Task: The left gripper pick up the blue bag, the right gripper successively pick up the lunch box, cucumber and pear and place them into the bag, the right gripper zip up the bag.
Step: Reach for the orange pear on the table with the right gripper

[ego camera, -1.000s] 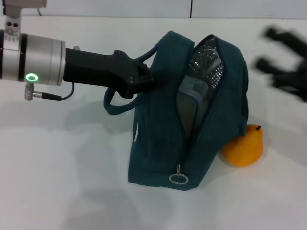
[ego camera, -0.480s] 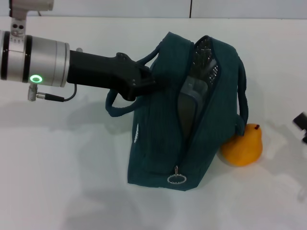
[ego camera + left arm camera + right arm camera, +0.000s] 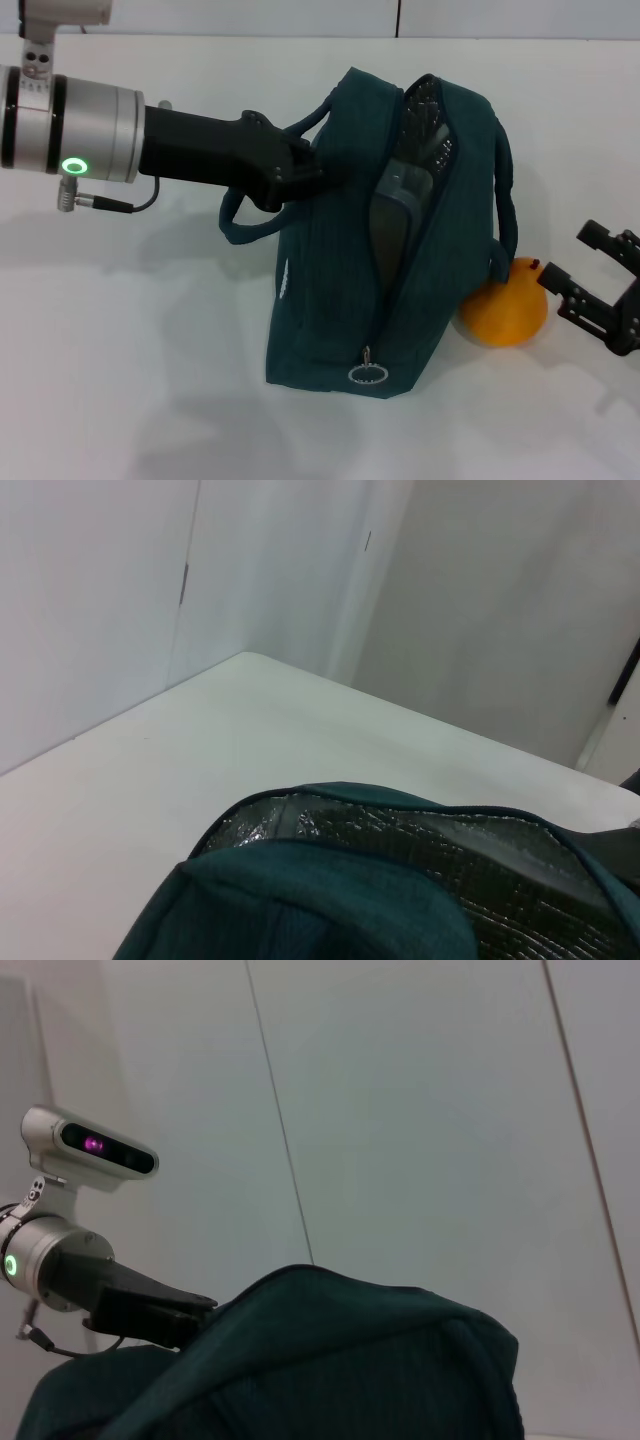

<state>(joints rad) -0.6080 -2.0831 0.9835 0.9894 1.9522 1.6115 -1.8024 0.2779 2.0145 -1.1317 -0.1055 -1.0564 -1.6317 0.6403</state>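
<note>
The blue bag (image 3: 340, 270) stands tilted on the white table, its long zipper open and its silver ring pull (image 3: 368, 374) at the near end. My left gripper (image 3: 300, 168) is shut on one of its loop handles and holds that side up. Inside the opening the lunch box (image 3: 402, 192) shows against the foil lining (image 3: 420, 840). The cucumber is hidden. The yellow-orange pear (image 3: 508, 314) lies on the table against the bag's right side. My right gripper (image 3: 566, 254) is open just right of the pear, with nothing between its fingers.
White table (image 3: 130, 380) all around, with walls behind it. The right wrist view looks over the bag (image 3: 320, 1370) at the left gripper (image 3: 150, 1307) and its wrist camera (image 3: 92, 1146).
The right gripper left the upper right, dropped out of view, then came in low at the right beside the pear. The bag's top settled slightly.
</note>
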